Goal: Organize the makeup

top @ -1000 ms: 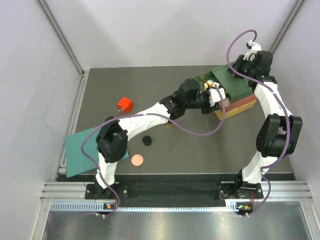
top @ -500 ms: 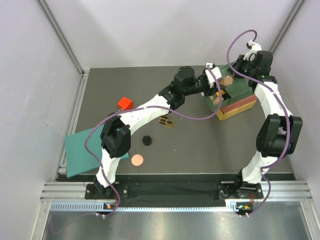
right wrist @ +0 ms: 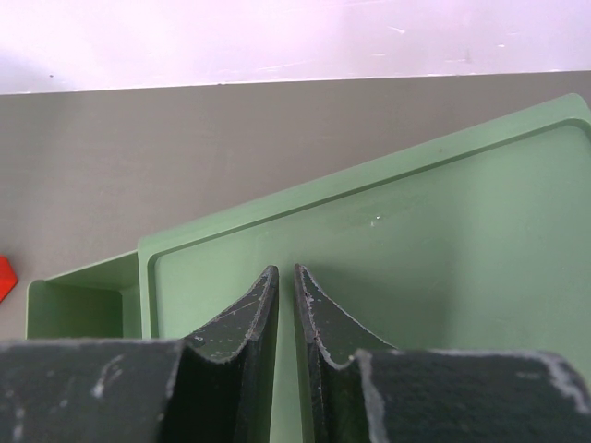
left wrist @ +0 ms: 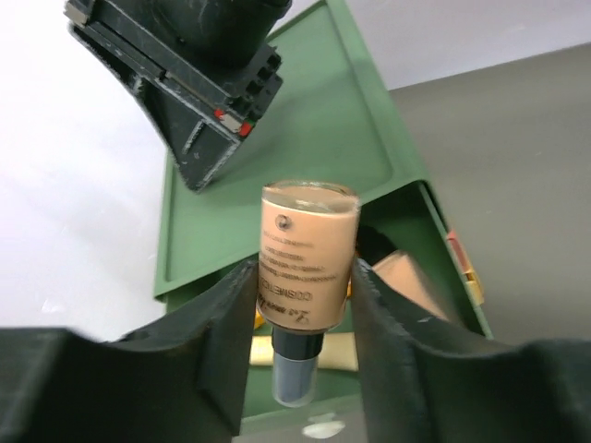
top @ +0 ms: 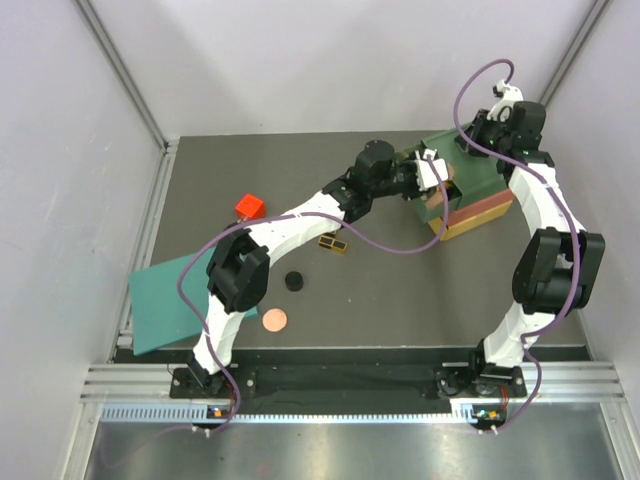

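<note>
My left gripper (top: pixel 433 176) is shut on a beige bottle (left wrist: pixel 307 258), held cap-down over the open green top drawer (left wrist: pixel 420 240). Its dark neck and clear cap (left wrist: pixel 297 365) point into the drawer. Another beige bottle (left wrist: pixel 408 279) and a cream stick (left wrist: pixel 343 349) lie in that drawer. My right gripper (right wrist: pixel 286 281) is shut and empty, just above the green lid (right wrist: pixel 443 231) of the drawer box (top: pixel 478 212). On the table lie the black-gold palette (top: pixel 333 243), the black round compact (top: pixel 293 281) and the copper disc (top: pixel 274 319).
A small red-orange item (top: pixel 250 208) sits at the left middle of the table. The large teal sheet (top: pixel 165 305) lies at the front left edge. The right gripper's body (left wrist: pixel 189 83) hangs close above the lid, just behind the left gripper. Grey walls close in the table.
My left gripper has carried the beige bottle up from the drawer front toward the back, then settled slightly lower over the open drawer. The right arm has not moved.
</note>
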